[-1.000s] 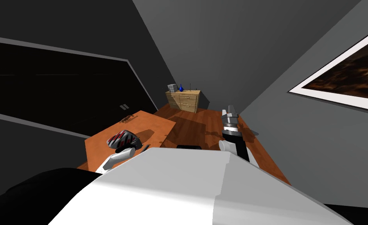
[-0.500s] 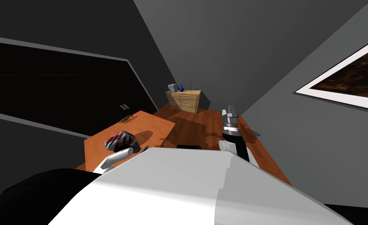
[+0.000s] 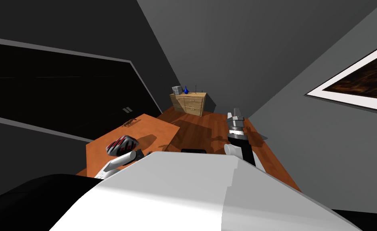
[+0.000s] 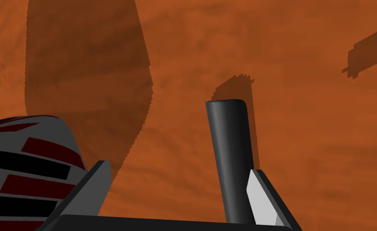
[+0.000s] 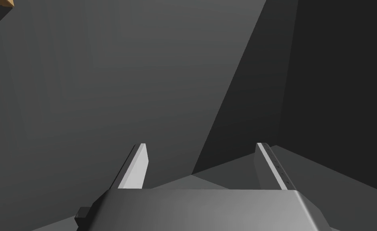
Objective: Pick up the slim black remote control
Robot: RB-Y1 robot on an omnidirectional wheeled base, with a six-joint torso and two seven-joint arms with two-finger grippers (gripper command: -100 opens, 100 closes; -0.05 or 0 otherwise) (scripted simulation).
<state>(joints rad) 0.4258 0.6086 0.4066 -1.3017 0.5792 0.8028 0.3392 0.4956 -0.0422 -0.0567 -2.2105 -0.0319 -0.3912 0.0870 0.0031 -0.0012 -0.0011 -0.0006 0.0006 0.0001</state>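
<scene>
The slim black remote (image 4: 230, 160) lies on the orange table (image 4: 311, 120). It runs out from between the fingers of my left gripper (image 4: 177, 166), close against the inner side of one finger (image 4: 259, 192). That gripper is open and low over the table. A grey helmet with red and black stripes (image 4: 19, 172) sits by the other finger. In the head view the helmet (image 3: 121, 144) stands on the table (image 3: 155, 128) just beyond my left forearm (image 3: 117, 162). My right gripper (image 3: 235, 113) is open, held out over the floor near the right wall.
A small dark item (image 3: 129, 122) lies at the table's far end. A wooden dresser (image 3: 188, 103) with a blue vase stands against the back wall. A large black area lies beyond the table on the left. A framed picture (image 3: 359, 86) hangs on the right wall.
My left forearm has edged slightly left, and the helmet sits a little further left with it. The head camera has turned slightly. The right arm has not moved.
</scene>
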